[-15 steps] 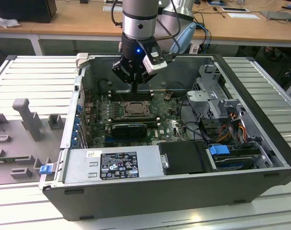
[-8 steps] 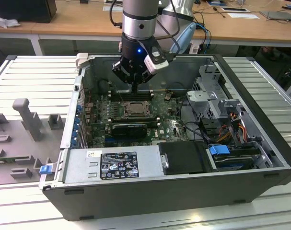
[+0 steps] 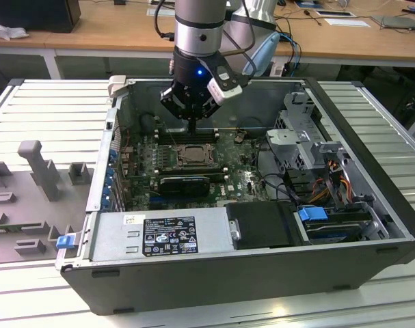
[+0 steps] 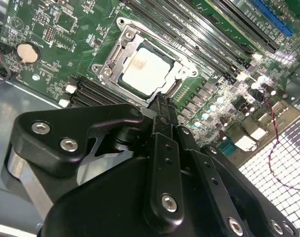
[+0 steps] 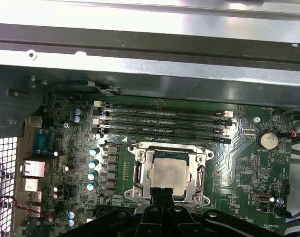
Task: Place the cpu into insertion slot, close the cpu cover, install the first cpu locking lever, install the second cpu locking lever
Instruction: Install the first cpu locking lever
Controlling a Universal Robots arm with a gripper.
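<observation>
The cpu (image 5: 168, 173) is a pale silver-beige square lying flat in the insertion slot (image 3: 191, 156) on the green motherboard (image 5: 238, 158). The cpu cover (image 5: 149, 157), a metal frame with a window, lies down around the chip; the cpu (image 4: 144, 70) shows through that window. My gripper (image 3: 193, 127) hangs just above the slot's edge nearest the memory slots, in the exterior view. Its black fingers (image 4: 162, 106) are pressed together into one narrow tip with nothing between them. That tip (image 5: 162, 193) sits at the rim of the cover, and I cannot tell whether it touches it.
Long black memory slots (image 5: 162, 123) run beside the socket. The open grey computer case (image 3: 371, 137) walls the board in, with a power supply (image 3: 159, 236) along its near edge and drive bays (image 3: 330, 219) and cables (image 3: 327, 188) on the exterior view's right. A grey fixture (image 3: 39, 167) stands outside on the left.
</observation>
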